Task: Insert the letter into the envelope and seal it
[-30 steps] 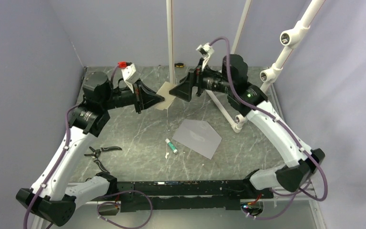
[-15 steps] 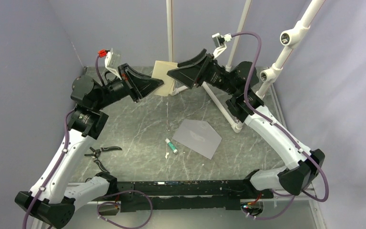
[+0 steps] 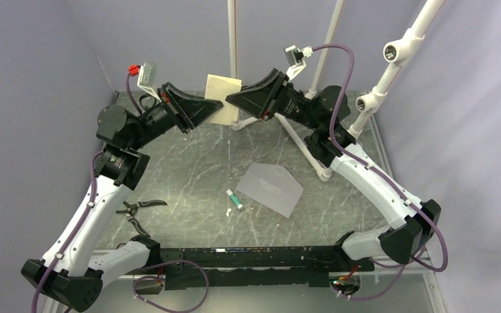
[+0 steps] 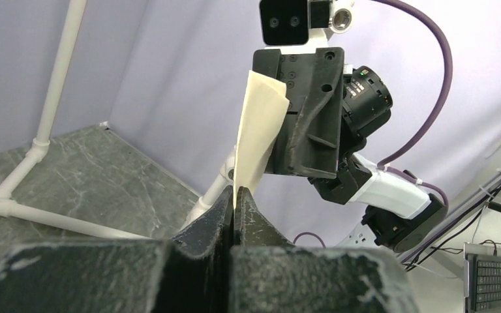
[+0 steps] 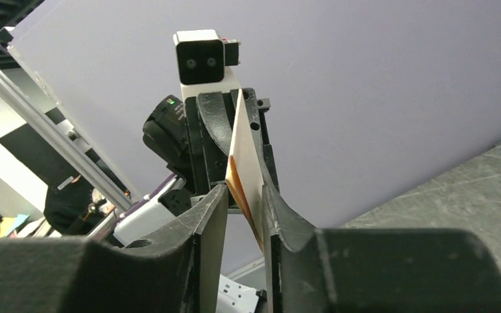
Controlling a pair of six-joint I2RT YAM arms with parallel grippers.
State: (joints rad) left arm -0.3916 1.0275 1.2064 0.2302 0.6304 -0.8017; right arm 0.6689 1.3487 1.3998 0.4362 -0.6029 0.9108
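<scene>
Letter (image 3: pixel 224 96) in mid-air regrasp beyond envelope (image 3: pixel 274 189): left gripper (image 3: pixel 221 104) clamps it, right gripper (image 3: pixel 229 98) narrow astride, grip unclear; insertion needs mouth alignment

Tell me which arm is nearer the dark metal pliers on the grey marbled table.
Left. The left arm passes just beside the pliers at the near left; the right arm stands across the table, far right.

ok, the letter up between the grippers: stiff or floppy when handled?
Probably floppy: the letter curls at its top corner above the left gripper, which pinches one edge. Likely light, since that single edge pinch holds it upright. It may bend if the right gripper, jaws astride it, pushes sideways.
</scene>
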